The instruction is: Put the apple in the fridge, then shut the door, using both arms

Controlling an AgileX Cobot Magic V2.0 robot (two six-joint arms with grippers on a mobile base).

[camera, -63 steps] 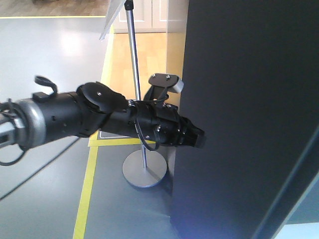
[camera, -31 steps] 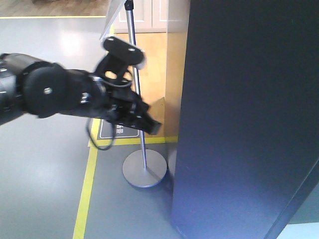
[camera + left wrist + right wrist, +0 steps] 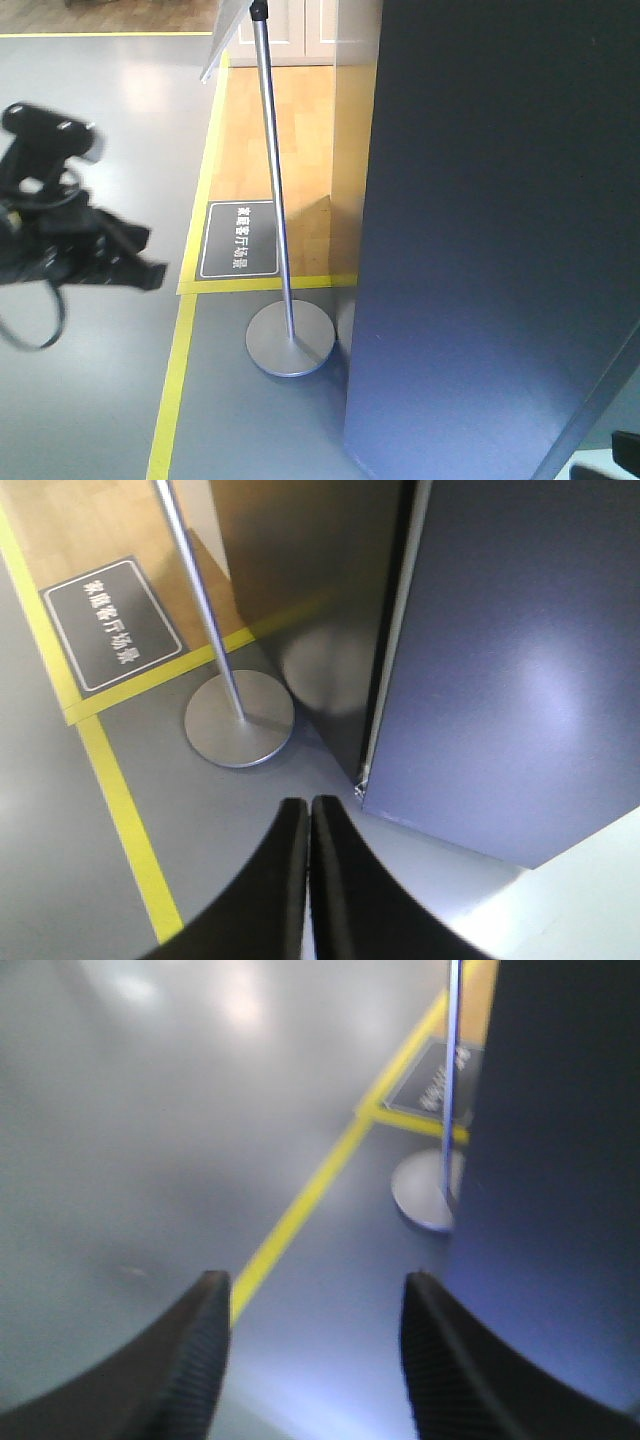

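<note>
The fridge fills the right of the front view as a tall dark grey slab. No white interior shows. In the left wrist view the door lies against the fridge body with only a thin seam between them. My left gripper is blurred at the far left, well away from the fridge. Its jaws are shut and empty. My right gripper is open and empty above the grey floor, with the fridge at its right. The apple is out of view.
A sign stand with a thin metal pole and a round base stands just left of the fridge; it also shows in both wrist views. Yellow tape lines and a black floor sign mark the grey floor.
My left arm has pulled back from the fridge's left edge, swinging left across the view to the far left. The fridge door has swung further shut.
</note>
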